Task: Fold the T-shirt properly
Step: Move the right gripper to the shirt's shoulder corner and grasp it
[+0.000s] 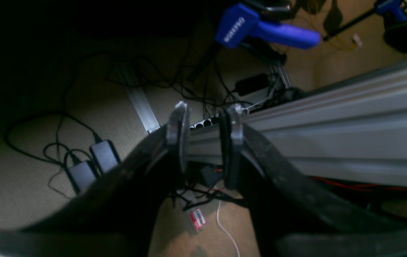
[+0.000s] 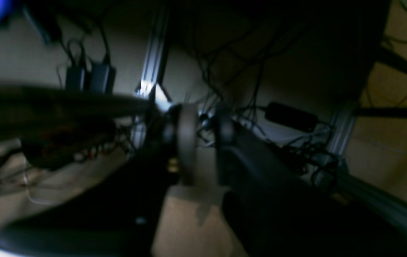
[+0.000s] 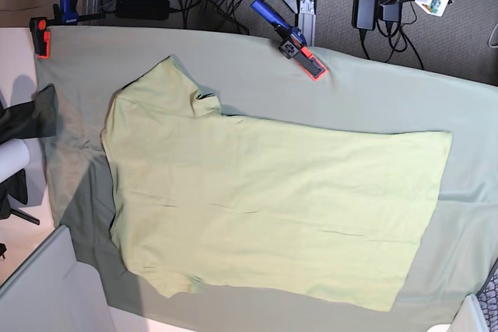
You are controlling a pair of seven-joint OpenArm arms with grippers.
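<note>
The lime T-shirt [image 3: 264, 204] lies spread flat on the grey-green table cloth [image 3: 366, 95] in the base view. Its neck and sleeves are at the left and its hem is at the right. It does not show in either wrist view. My left gripper [image 1: 205, 125] hangs off the table over the floor, jaws apart with nothing between them. My right gripper [image 2: 205, 139] is also off the table over floor cables, with a narrow empty gap between its fingers. Both are away from the shirt.
A blue and orange clamp [image 3: 292, 36] grips the cloth at the far edge, and an orange clamp [image 3: 39, 36] sits at the far left corner. An aluminium frame rail [image 1: 331, 117], power adaptors [image 1: 92, 164] and cables lie below the grippers. A dark cloth [image 3: 31, 114] hangs at the left.
</note>
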